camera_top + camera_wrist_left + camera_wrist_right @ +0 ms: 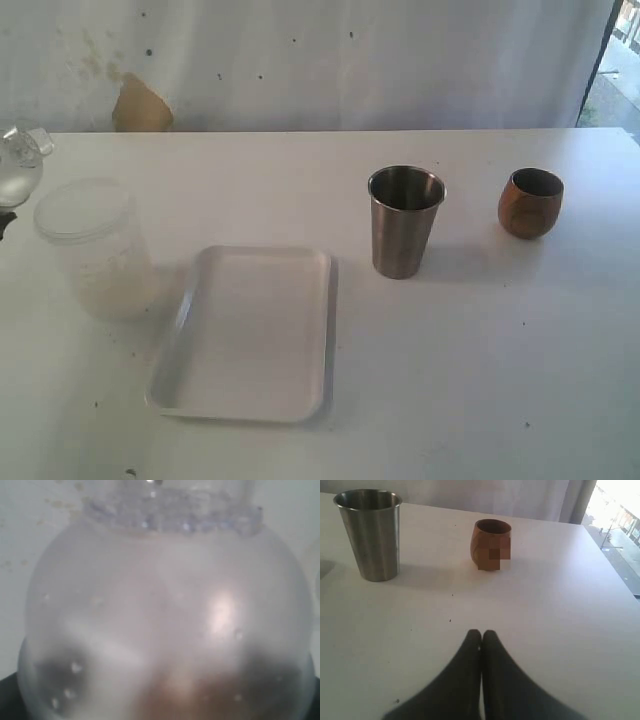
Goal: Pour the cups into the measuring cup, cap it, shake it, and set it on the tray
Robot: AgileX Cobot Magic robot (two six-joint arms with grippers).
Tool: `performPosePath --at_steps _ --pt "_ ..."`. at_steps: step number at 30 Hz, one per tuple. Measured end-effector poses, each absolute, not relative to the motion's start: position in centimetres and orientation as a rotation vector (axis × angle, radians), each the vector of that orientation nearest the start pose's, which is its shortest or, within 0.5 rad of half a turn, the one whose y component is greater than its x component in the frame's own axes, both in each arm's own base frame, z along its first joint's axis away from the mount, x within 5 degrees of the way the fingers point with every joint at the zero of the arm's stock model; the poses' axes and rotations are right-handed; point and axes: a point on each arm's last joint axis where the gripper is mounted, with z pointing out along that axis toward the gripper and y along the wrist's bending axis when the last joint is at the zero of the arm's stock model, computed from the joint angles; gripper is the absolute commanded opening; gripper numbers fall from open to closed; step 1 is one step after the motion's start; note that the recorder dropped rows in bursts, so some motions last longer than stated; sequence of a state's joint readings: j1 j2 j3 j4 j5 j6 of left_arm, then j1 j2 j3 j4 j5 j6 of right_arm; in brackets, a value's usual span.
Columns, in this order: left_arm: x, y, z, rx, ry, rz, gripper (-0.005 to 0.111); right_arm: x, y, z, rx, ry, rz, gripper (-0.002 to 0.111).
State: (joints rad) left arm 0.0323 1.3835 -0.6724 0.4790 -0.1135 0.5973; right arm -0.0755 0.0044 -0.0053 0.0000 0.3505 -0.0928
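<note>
Visibly, right claw (481,632) is together; left claw, behind clear vessel (160,620), I cannot tell.

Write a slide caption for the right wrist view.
Shut right gripper points toward the upright steel tumbler and wooden cup.

Brushed steel tumbler (405,225), glossy brown wooden cup (530,205), smooth white tray (255,340), frosted plastic container (97,255)
</note>
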Motion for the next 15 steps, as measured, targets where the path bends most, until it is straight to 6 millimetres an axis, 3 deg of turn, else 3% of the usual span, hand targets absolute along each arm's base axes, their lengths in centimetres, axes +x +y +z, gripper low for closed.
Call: performPosePath --at_steps 15 --pt "30.9 0.5 24.1 1.283 1.724 0.736 0.000 5.3 -0.4 18.3 -0.016 1.835 -0.118 0.000"
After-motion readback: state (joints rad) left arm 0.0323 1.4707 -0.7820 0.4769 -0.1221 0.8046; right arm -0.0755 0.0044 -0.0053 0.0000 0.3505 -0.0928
